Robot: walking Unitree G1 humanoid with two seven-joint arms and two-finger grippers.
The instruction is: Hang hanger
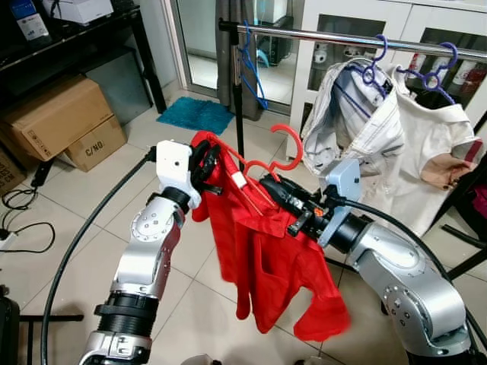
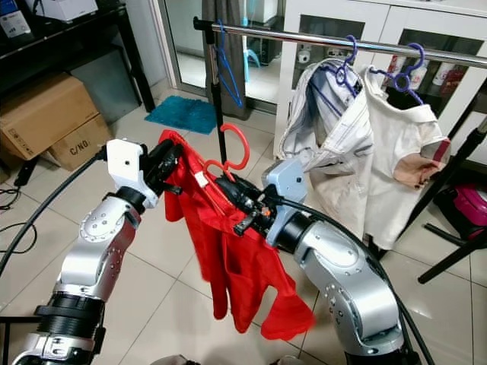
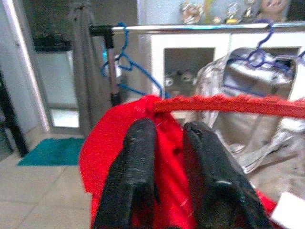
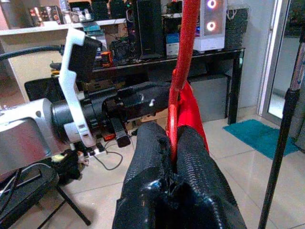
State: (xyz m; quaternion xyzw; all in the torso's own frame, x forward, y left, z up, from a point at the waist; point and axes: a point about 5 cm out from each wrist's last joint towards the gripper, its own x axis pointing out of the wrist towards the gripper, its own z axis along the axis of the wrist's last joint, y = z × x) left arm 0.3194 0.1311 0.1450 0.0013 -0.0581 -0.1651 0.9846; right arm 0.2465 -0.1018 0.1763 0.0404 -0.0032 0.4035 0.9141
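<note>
The rail (image 1: 358,38) runs above and beyond both grippers. The red shirt (image 1: 262,258) hangs limp and light between them on a stiff red hanger (image 1: 266,163), best held by its frame. The left gripper (image 1: 207,163) is open at the shirt's shoulder; the right gripper (image 1: 275,192) pinches the hanger below the hook, both arms raised.

A home room — clothes rail (image 1: 342,36), cardboard boxes (image 1: 57,118), floor tiles (image 1: 91,205).

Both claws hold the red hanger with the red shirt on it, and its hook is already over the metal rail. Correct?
Not quite. In the left eye view the red hanger hook hangs free below the metal rail, not over it. Only the right claw holds it.
</note>
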